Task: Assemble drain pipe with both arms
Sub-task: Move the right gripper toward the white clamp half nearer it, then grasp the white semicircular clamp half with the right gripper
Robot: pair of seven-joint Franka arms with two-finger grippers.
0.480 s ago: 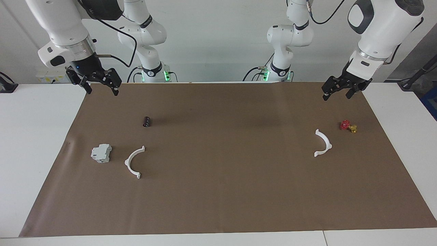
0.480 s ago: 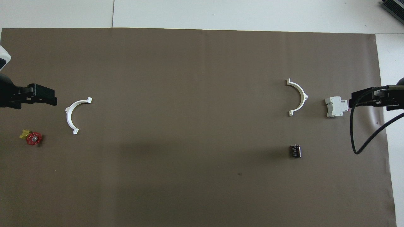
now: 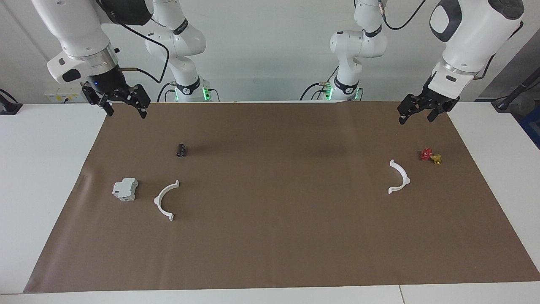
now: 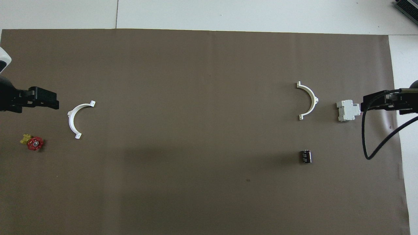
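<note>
Two white half-rings are lying flat on the brown mat [image 3: 270, 253], well apart, not joined. One half-ring [image 3: 166, 201] is sitting toward the right arm's end, just beside a grey-white block [image 3: 125, 189] that is lying between it and the mat's edge; a black cylinder [image 3: 181, 150] is lying nearer the robots than both. The other half-ring [image 3: 399, 177] is sitting toward the left arm's end, with a small red and yellow valve [image 3: 430, 156] near it, nearer the robots and closer to that mat edge. Their open sides are facing each other across the mat.

The wide middle of the mat between the half-rings is lying bare, and so is the whole strip farther from the robots. White table [image 3: 46, 190] is showing past the mat at both ends.

Right gripper [image 3: 125, 110] is hanging in the air over the mat's corner at its own end, fingers apart, holding nothing. Left gripper [image 3: 417, 116] is hanging over the mat's edge nearest the robots at its end, fingers apart, holding nothing. Neither is touching any part.

Against half a second ago: the right gripper has barely shifted, the left gripper barely shifted; half-rings, block, cylinder and valve are all lying where they were.
</note>
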